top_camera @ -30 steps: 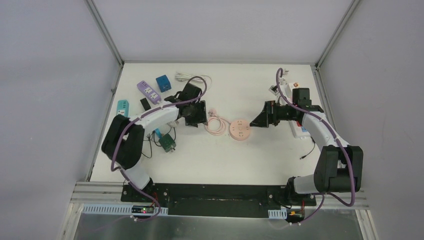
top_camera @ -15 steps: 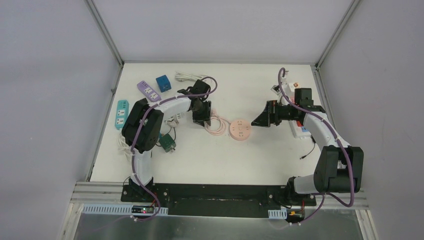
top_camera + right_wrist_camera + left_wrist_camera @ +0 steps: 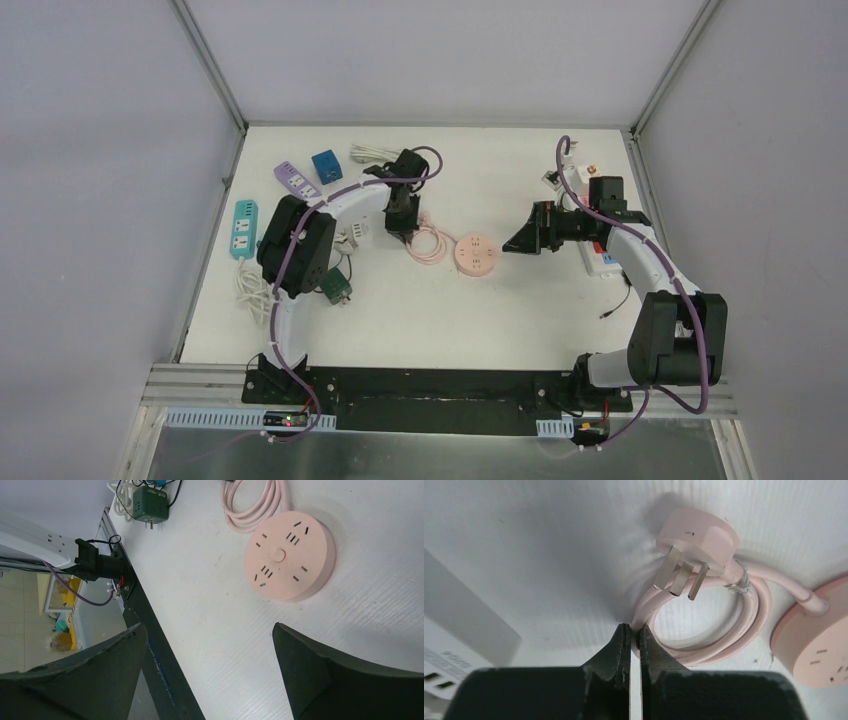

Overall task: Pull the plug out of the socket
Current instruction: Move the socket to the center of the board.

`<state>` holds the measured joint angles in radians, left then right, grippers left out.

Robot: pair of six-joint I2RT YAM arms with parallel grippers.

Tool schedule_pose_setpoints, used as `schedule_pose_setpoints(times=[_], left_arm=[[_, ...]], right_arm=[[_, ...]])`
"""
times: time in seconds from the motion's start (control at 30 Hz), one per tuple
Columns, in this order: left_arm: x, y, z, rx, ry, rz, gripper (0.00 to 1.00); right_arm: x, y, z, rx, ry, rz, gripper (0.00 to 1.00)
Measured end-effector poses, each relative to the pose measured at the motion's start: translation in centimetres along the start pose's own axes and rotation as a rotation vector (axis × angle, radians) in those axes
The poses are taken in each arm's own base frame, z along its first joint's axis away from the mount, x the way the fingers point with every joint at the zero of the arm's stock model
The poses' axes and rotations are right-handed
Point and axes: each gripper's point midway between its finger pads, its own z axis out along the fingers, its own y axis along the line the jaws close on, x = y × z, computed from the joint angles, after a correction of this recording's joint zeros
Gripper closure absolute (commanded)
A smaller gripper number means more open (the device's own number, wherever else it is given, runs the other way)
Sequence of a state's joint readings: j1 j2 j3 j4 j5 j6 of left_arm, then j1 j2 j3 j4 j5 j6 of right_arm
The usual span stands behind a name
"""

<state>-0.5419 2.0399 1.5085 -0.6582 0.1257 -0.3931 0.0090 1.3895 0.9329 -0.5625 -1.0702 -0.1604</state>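
- Step (judged): the plug is already out. Next, a retreat is called for, or a check of other sockets.
- Right gripper [image 3: 210, 626]: 1, spread wide near the round pink socket [image 3: 290, 555], nothing held.
- Left gripper [image 3: 633, 630]: 1, pinched near-shut, tips against the pink cord coil [image 3: 704, 635], cord seen betw. fingers.
- Socket: 1, all slots seen empty.
- Pink 3-pin plug [image 3: 696, 540]: 1, laid free on the table, pins bare, apart from socket.
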Motion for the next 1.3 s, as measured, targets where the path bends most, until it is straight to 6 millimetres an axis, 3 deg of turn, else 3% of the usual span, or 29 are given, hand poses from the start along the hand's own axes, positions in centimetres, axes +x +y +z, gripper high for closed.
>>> schedule_pose_setpoints(times=[0.2,0.43,0.57,0.6,0.73,0.87,1.0,1.1,1.17,1.3], left_arm=[[-4.8,3.4,-0.2,-0.133,-0.074,0.016,1.0],[-11.9,10.3,-1.1,-0.272,-0.175,-0.038,1.0],[-14.6,13.0,-1.7,-0.337,-0.215,-0.043,1.0],[-15.0,13.3,-1.7,-0.347,-0.219,-0.04,0.92],[-15.5,13.9,-1.8,-0.368,-0.218,-0.03,0.5],[-15.8,14.0,-2.2,-0.361,-0.218,-0.03,0.3],[-16.0,13.7,-3.3,-0.334,-0.225,-0.031,0.24],[-16.2,12.8,-5.7,-0.292,-0.253,-0.032,0.23],[-15.9,12.0,-8.2,-0.259,-0.284,-0.029,0.22],[-14.2,9.9,-15.5,-0.173,-0.408,-0.021,0.17]], right_arm=[[0.1,0.0,0.0,0.0,0.003,-0.001,0.0],[0.0,-0.5,-0.5,0.014,-0.01,0.008,0.0],[0.1,-0.6,-0.6,0.017,-0.01,0.007,0.0],[0.1,-0.6,-0.6,0.018,-0.009,0.007,0.0],[0.4,-0.6,-0.9,0.032,0.0,-0.003,0.0],[1.2,-0.4,-1.5,0.068,0.026,-0.036,0.0],[0.9,0.2,-2.8,0.121,0.062,-0.104,0.0],[-0.7,1.1,-4.6,0.176,0.071,-0.195,0.0],[-1.7,1.6,-5.8,0.22,0.071,-0.247,0.0],[-3.2,1.8,-8.2,0.325,0.07,-0.296,0.0]])
